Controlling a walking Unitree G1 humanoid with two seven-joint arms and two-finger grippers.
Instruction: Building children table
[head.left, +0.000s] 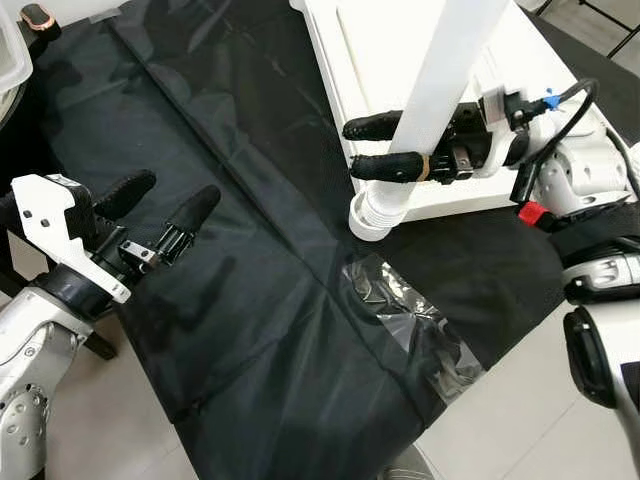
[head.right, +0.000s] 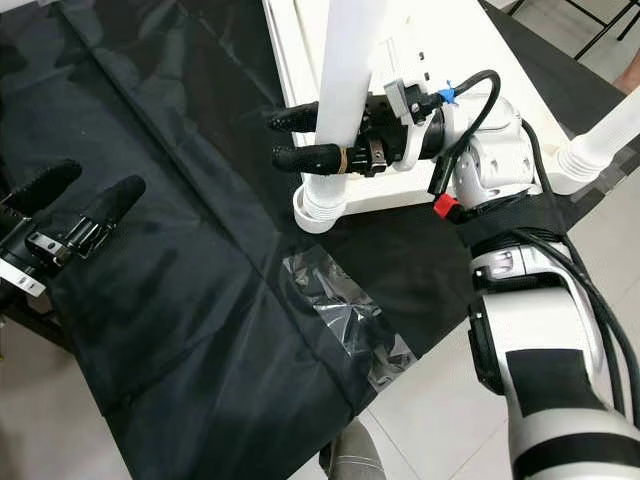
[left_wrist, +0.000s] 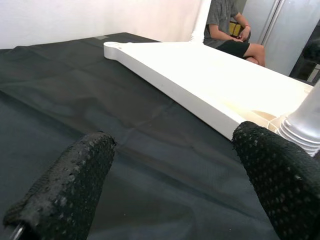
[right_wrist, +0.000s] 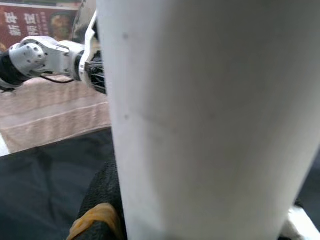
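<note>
right gripper (head.left: 385, 146) clamped on white table leg (head.left: 440, 90) | left gripper (head.left: 165, 205) spread wide, empty, over black cloth (head.left: 250, 280)

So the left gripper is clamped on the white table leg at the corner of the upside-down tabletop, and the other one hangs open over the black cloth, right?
Not quite: the arms are swapped. In the left eye view the right gripper is clamped on the white table leg at the corner of the tabletop, while the left gripper hangs open over the black cloth.
</note>
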